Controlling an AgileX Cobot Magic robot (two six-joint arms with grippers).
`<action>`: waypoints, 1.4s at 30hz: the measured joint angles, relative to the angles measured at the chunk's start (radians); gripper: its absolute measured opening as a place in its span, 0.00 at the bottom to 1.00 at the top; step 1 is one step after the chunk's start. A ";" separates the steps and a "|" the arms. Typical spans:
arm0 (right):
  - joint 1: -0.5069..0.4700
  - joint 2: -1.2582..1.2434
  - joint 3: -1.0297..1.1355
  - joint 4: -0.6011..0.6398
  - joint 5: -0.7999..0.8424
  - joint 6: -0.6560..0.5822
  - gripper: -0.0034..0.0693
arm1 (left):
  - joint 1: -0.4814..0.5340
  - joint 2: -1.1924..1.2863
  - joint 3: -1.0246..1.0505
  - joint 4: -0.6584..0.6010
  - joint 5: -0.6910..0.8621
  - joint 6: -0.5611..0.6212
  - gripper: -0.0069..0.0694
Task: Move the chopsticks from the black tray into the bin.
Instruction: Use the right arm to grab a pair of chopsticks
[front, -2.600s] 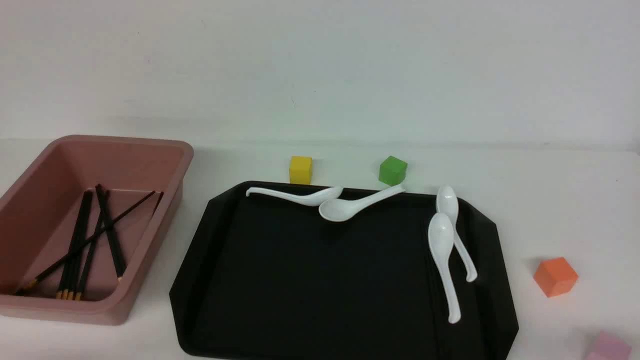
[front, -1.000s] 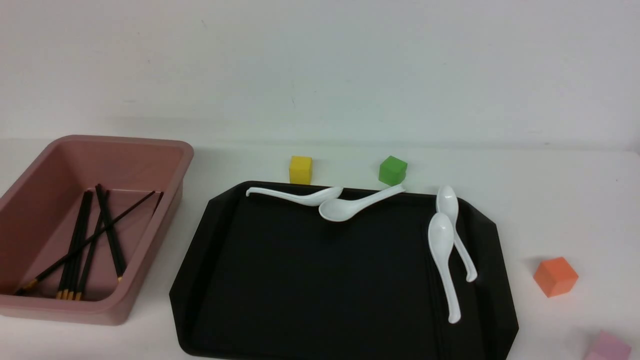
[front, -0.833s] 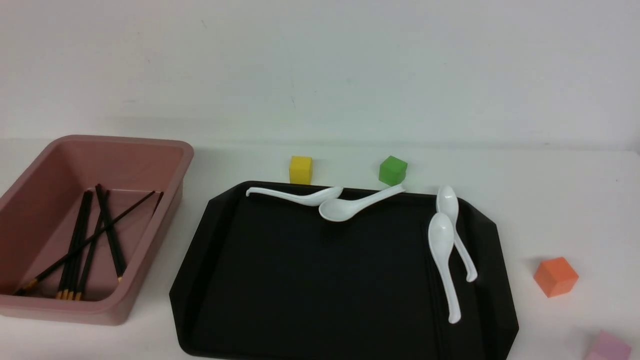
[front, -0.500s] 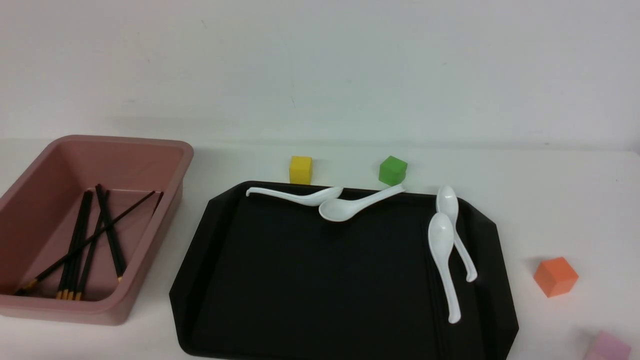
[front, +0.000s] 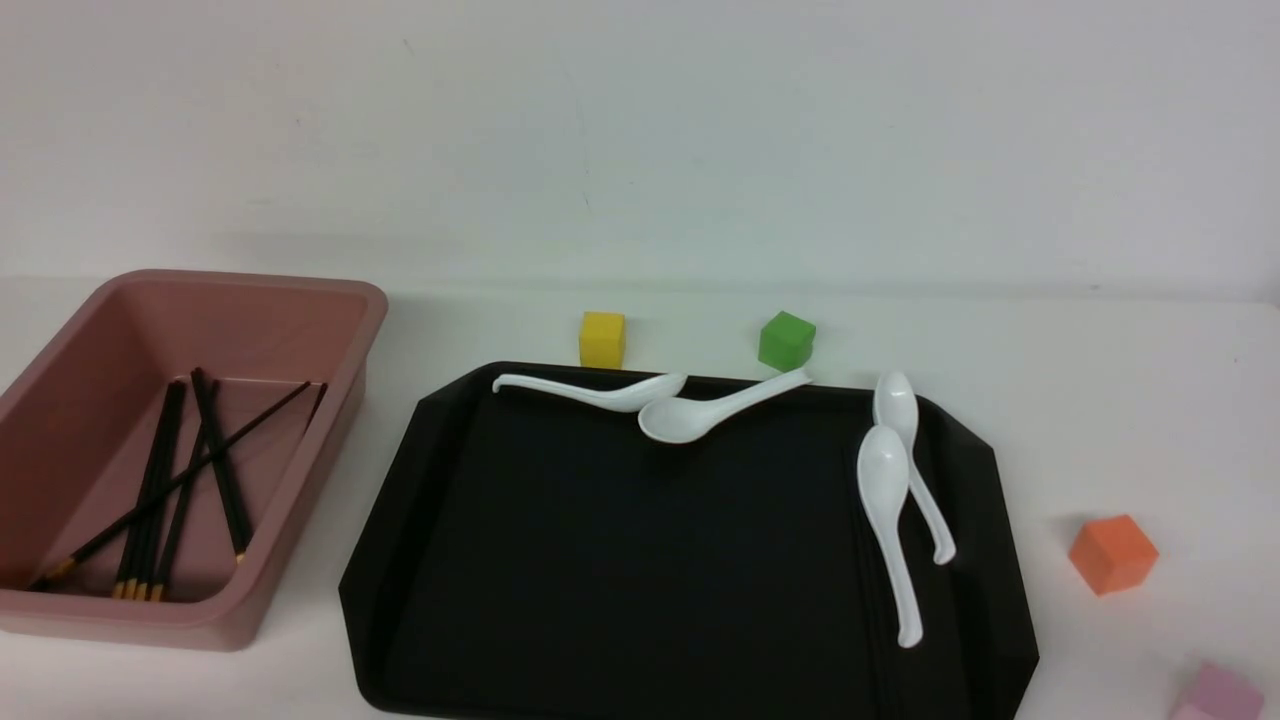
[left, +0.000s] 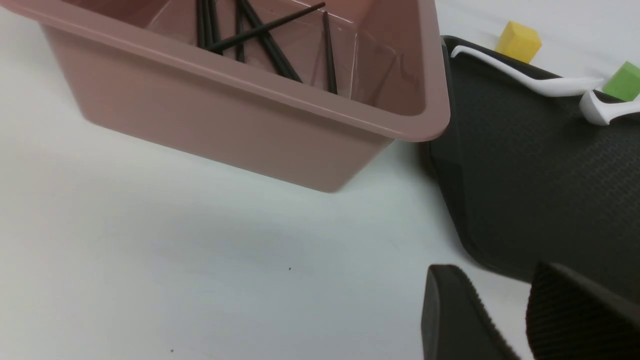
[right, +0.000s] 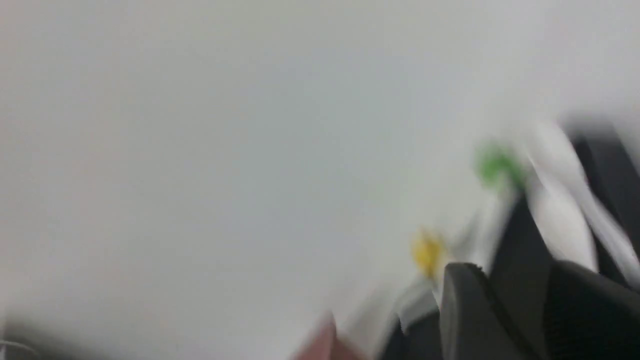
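In the front view, nothing has shifted over the last few seconds. Chopsticks lie crossed on the floor of the bin (front: 372, 300) at the table's (front: 1120, 410) left. The tray (front: 600, 570) beside it holds four white spoons (front: 886, 500), two along its far edge and two down its right side. A dark chopstick seems to lie on the tray beside the right-hand spoons, so the task looks unfinished. The one sign of motion is the right wrist view, smeared by blur, which suggests that arm is swinging. The right fingers (right: 470, 320) stand apart with nothing seen between them, though the blur leaves this unsure. The left fingers (left: 450, 320) are released and empty, low over the table near the tray's corner and the bin. The table is plain matte white, with a yellow cube (front: 601, 339) and a green cube (front: 786, 341) behind the tray, and an orange cube (front: 1112, 553) and a pink cube (front: 1215, 693) to its right. Behind is a bare pale wall (front: 640, 130).
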 joint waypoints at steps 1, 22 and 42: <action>0.000 0.022 -0.049 -0.001 -0.027 -0.075 0.34 | 0.000 0.000 0.000 0.000 0.000 0.000 0.40; 0.021 1.354 -0.635 -0.132 0.913 -0.629 0.05 | 0.000 0.000 0.000 0.000 0.000 0.000 0.40; 0.424 1.680 -0.785 -0.782 0.504 0.323 0.39 | 0.000 0.000 0.000 0.000 0.000 0.000 0.40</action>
